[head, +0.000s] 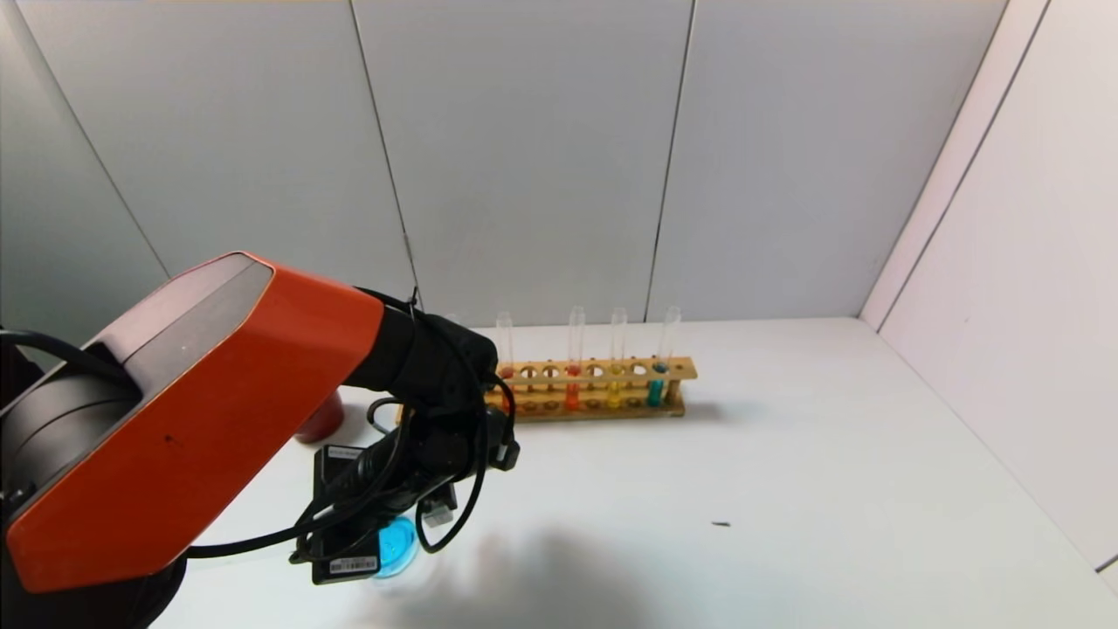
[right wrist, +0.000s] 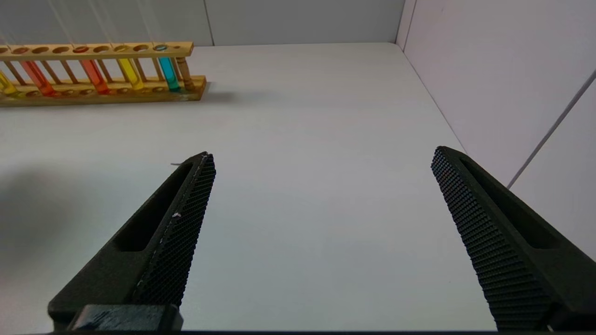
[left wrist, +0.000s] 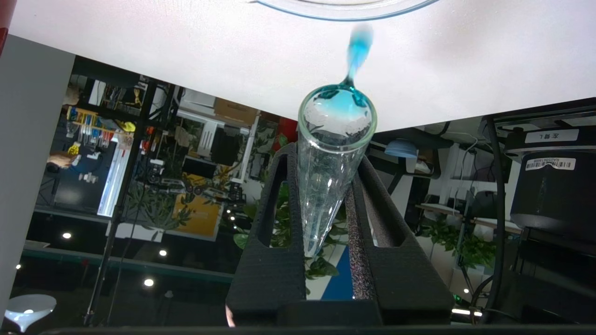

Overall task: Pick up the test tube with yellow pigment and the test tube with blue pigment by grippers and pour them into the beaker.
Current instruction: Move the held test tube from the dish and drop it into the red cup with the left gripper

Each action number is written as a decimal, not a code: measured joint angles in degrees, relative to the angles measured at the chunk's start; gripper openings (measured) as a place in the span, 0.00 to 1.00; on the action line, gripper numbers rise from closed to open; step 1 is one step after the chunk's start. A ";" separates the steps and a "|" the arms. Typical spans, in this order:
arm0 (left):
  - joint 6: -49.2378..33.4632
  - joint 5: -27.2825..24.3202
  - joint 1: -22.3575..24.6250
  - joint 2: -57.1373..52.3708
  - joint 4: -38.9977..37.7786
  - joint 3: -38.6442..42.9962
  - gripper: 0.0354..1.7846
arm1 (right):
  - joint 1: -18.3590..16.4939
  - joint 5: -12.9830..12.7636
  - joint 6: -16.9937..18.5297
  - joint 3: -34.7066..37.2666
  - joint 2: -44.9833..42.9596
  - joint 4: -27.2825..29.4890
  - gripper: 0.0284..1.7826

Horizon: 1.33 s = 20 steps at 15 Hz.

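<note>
My left gripper [left wrist: 326,158] is shut on the test tube with blue pigment [left wrist: 328,186], held tipped with its mouth down. Cyan-blue liquid [left wrist: 358,51] runs from the mouth towards the beaker's rim [left wrist: 344,16]. In the head view the left gripper [head: 376,515] hangs over the beaker [head: 400,546], which holds blue liquid at the table's front left. The test tube with yellow pigment [right wrist: 6,86] stands at the rack's far left end and is hidden behind the arm in the head view. My right gripper [right wrist: 322,156] is open and empty over bare table.
A wooden rack [head: 603,384] at the back holds red, orange, golden-yellow [head: 615,389] and teal [head: 657,384] tubes. A dark-red cup [head: 321,419] stands left of the rack, behind my left arm. Walls close the back and right. A small dark speck [head: 721,524] lies on the table.
</note>
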 joint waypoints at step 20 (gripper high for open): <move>-4.99 -10.75 9.70 -31.65 -4.96 -7.59 0.16 | 0.00 0.00 0.02 0.00 0.00 0.00 0.95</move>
